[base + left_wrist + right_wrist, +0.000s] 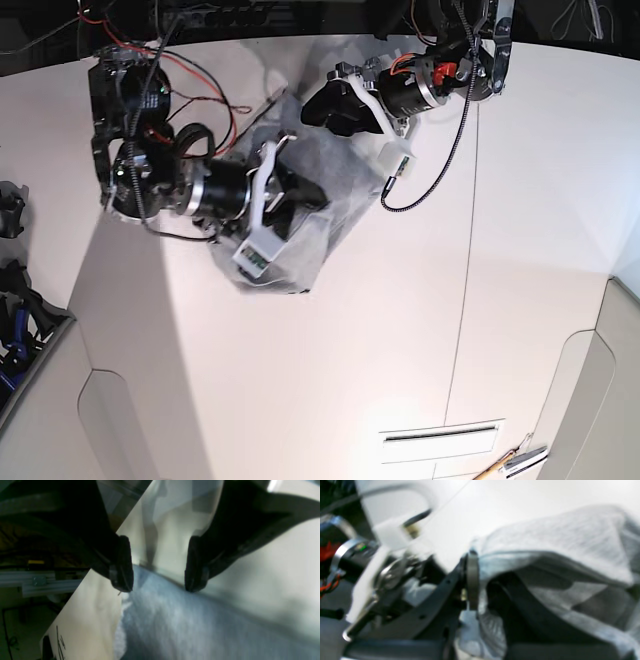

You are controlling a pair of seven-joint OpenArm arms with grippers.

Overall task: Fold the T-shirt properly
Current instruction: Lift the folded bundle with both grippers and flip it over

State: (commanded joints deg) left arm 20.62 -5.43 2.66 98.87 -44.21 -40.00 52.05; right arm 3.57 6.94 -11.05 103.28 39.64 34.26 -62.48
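Both arms reach in over the far part of the white worktop (330,380), meeting above the T-shirt (320,200), which lies bunched in a rumpled grey heap there rather than spread flat.

The right arm comes in low from the left side of the base view, stretched nearly level across the surface, its black motor housing and white bracket lying over the cloth. The right gripper (472,580) is buried in the heap. In its wrist view a dark pad (472,577) sits edge-on against a fold of grey fabric, with cloth draped over and around it and a deep shadowed pocket just beside it. The view is blurred and only that one pad is clear, so I cannot tell how far these jaws stand apart or whether they pinch anything.

The left arm hangs down from the far edge, on the right of the base view, bent at the wrist so that the left gripper (160,580) points at the shirt's far side. Its jaws are spread wide, with nothing between them. Both black fingertips (123,580) hover at the edge of the grey fabric, which runs from just below them toward the camera; whether the tips touch the cloth I cannot say. Bare worktop shows behind them.

The left arm's own cable (440,160) loops from its wrist beside the shirt.
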